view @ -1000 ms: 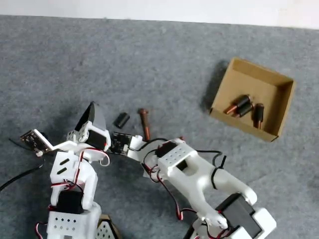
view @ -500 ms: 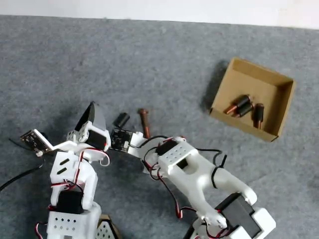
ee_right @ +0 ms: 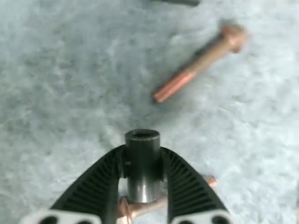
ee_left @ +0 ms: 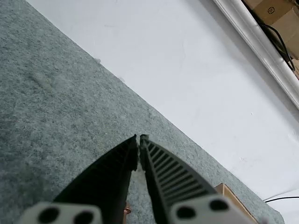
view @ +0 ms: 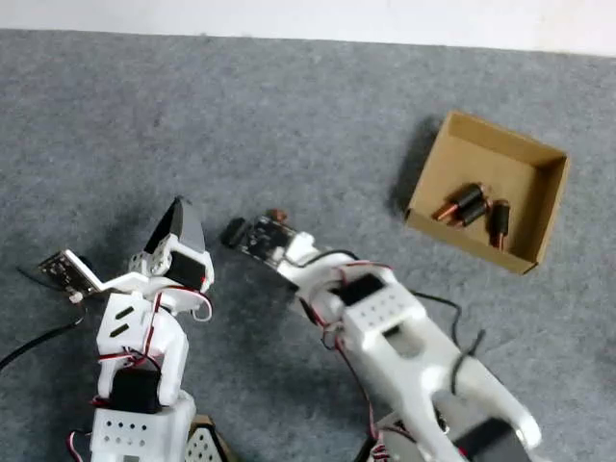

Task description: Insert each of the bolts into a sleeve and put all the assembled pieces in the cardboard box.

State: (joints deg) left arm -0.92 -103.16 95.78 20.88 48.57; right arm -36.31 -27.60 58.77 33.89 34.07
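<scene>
High view: a grey surface (view: pixel 318 115) with two white arms at its near edge. The left gripper (view: pixel 177 204) sits near the left, its dark fingers pointing to the far side. The right gripper (view: pixel 243 235) is just to its right, near the middle, at a black sleeve (view: pixel 231 231). The head of a copper bolt (view: pixel 277 214) shows just beyond that arm. The cardboard box (view: pixel 452 130) stands well apart on the right, with assembled pieces (view: pixel 464 204) lying inside it.

Left wrist view: the left gripper (ee_left: pixel 138 140) has its fingers pressed together with nothing between them. Beyond lie the grey surface, a white wall (ee_left: pixel 187 70) and a corner of the cardboard box (ee_left: pixel 225 190).

Right wrist view: the right gripper (ee_right: pixel 142 154) has its fingers clasped on either side of the sleeve (ee_right: pixel 142 172), whose open end faces away. The bolt (ee_right: pixel 201 60) lies loose on the surface further off.
</scene>
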